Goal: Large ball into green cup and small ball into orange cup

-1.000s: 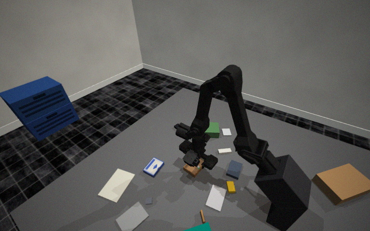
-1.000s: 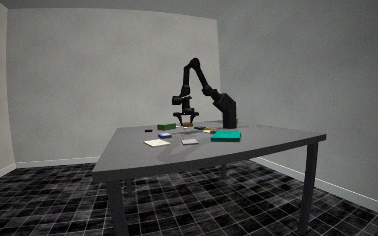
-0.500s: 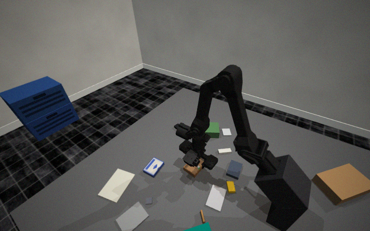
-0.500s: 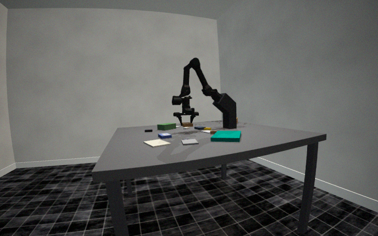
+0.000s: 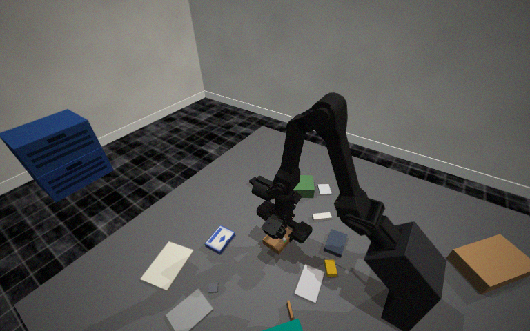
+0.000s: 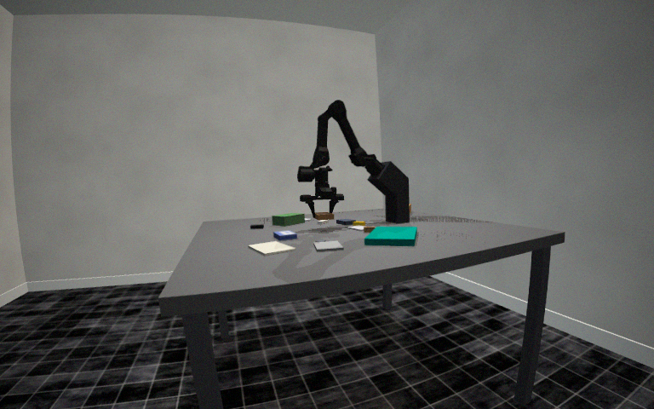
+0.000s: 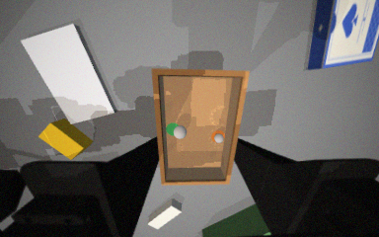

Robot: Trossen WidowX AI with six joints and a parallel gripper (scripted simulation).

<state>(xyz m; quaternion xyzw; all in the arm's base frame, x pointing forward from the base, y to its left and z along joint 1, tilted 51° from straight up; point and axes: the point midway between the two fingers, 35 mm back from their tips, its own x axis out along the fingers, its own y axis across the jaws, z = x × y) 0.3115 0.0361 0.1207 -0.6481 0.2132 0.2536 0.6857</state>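
The wooden puzzle (image 7: 199, 125) is clamped at its long sides; the large ball (image 7: 180, 131) overlaps the green cup (image 7: 171, 129) at three o'clock, the small ball (image 7: 218, 138) sits in the orange cup (image 7: 213, 134)

The green block (image 5: 304, 186) serves as landmark on the grey counter (image 5: 116, 273). Just right of it lies a small white tile (image 5: 324, 188), and nearer the camera a white bar (image 5: 321, 216), then a slate block (image 5: 335, 242) and a yellow block (image 5: 330, 267) beside a white sheet (image 5: 309, 283). Well left of the green block sit a blue card box (image 5: 219, 238) and a cream sheet (image 5: 166, 265). Far right lies a tan slab (image 5: 490, 261). A blue cabinet (image 5: 56, 152) stands off the counter.
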